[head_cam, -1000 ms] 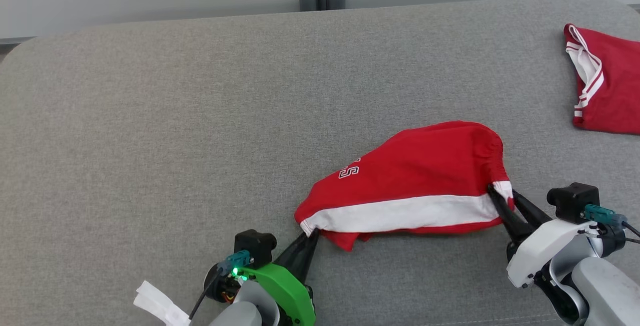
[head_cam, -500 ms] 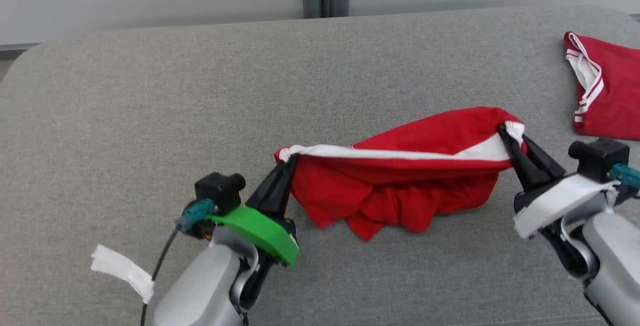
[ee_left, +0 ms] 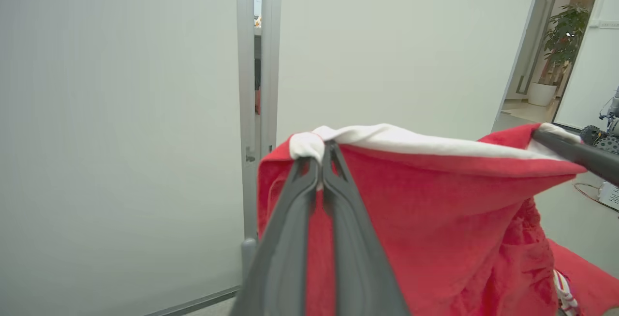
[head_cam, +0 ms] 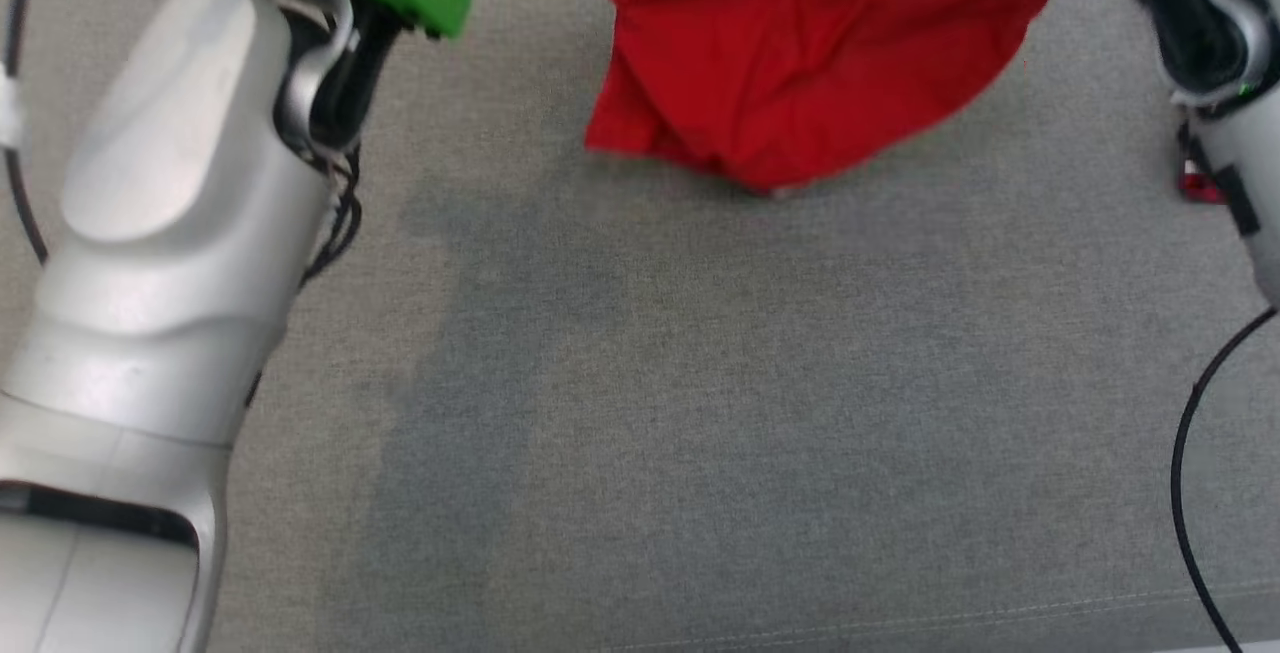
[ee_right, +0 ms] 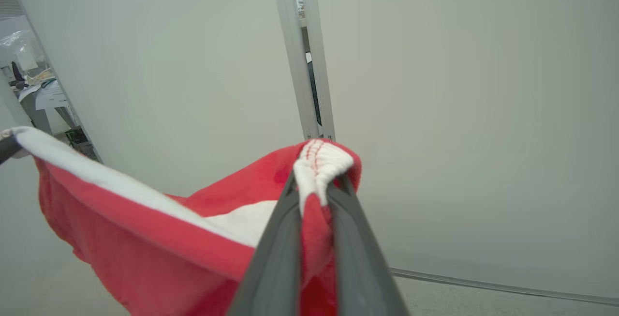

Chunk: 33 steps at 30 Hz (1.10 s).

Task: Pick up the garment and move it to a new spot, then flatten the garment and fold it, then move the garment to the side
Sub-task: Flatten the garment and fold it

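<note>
The red garment with a white band hangs in the air above the grey table, its lower folds dangling at the top of the head view. My left gripper is shut on one white-banded corner of the garment. My right gripper is shut on the opposite bunched corner of the garment. The band stretches between the two grips. In the head view the left forearm and the right arm rise past the top edge, fingertips out of frame.
A second red garment with white stripes lies on the table at the right. A black cable loops at the right edge. Pale wall panels and a metal post stand behind the table.
Both arms have risen, lifting the garment off the table so it hangs from its white band. The head camera has shifted, so the arms now loom larger.
</note>
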Motion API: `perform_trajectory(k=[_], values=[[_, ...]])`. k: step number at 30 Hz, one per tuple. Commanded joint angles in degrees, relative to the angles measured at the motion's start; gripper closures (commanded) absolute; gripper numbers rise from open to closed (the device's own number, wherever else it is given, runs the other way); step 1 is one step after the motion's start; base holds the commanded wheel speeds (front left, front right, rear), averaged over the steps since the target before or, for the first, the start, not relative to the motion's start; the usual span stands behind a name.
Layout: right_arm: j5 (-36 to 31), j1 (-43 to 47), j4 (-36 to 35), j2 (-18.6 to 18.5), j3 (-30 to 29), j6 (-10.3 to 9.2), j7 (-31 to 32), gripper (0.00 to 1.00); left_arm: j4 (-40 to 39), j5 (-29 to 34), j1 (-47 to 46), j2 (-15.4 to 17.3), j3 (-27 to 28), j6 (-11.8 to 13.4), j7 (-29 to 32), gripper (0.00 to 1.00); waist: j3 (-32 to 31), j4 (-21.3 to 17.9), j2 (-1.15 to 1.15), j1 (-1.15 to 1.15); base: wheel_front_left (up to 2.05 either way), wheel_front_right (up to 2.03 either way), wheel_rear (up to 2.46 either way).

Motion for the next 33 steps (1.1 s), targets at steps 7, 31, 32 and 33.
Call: perform_trajectory(k=[7,31,32,33], values=[[1.16,-17.55,7.28,1.39,1.84,-0.08,-1.05,1.00,7.39,-0.57,-16.51,0.43,0.99,-0.24,-2.43,1.00,8.77,-0.47,0.00,0.00,0.00,0.00,0.00],[11.37,21.97,-5.63,-8.81,16.11,-0.09,-12.69,1.00,-11.18,3.88,32.05,-1.03,4.39,3.68,-8.66,1.00,2.66,0.40,0.00,0.00,0.00,0.00,0.00],[11.16,24.61,-6.70,-8.86,15.33,-0.09,-12.74,1.00,-12.53,4.57,34.95,-1.24,4.86,4.02,-8.66,1.00,2.02,0.34,0.00,0.00,0.00,0.00,0.00],[10.76,26.70,-7.55,-8.78,14.84,-0.09,-12.73,1.00,-13.30,5.02,37.20,-1.34,4.86,4.09,-8.65,1.00,1.47,0.26,0.00,0.00,0.00,0.00,0.00]])
